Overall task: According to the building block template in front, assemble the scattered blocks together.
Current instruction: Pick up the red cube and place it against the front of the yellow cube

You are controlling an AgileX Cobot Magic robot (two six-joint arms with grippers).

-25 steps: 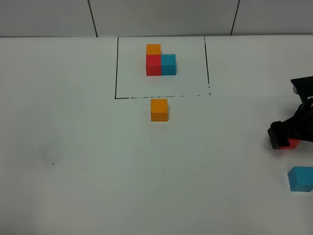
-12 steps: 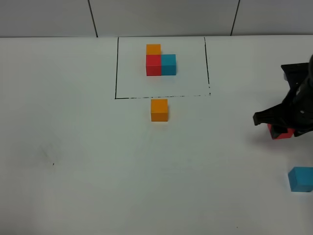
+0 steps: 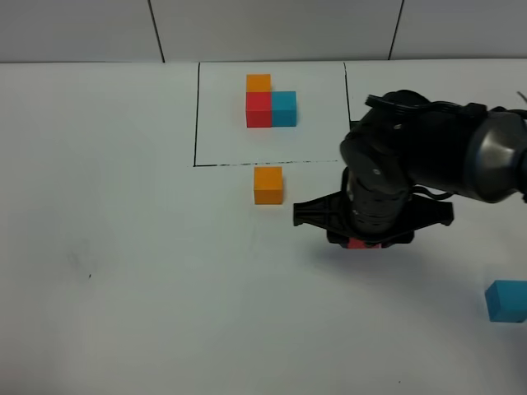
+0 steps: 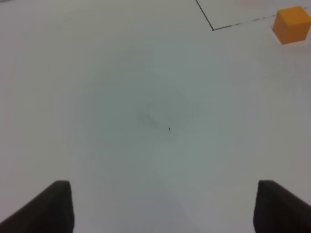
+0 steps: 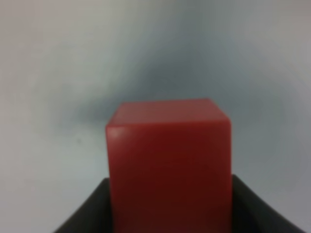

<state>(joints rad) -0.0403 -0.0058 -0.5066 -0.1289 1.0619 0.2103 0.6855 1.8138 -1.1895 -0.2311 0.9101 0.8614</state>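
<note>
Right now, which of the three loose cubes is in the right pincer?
The red cube, clamped in the right pincer. The orange cube sits free just outside the black frame line, and the blue cube lies alone far to the right.

White matte tabletop (image 3: pixel 123 271) fills nearly all I see. Its far edge meets a pale grey wall (image 3: pixel 272 29) of panels, split by two thin dark seams (image 3: pixel 156 31). One tiny dark speck (image 3: pixel 90 275) on the left half of the top. Light even and diffuse, shadows soft-edged. My right wrist view is blurred; the grey behind is probably the same tabletop.
</note>
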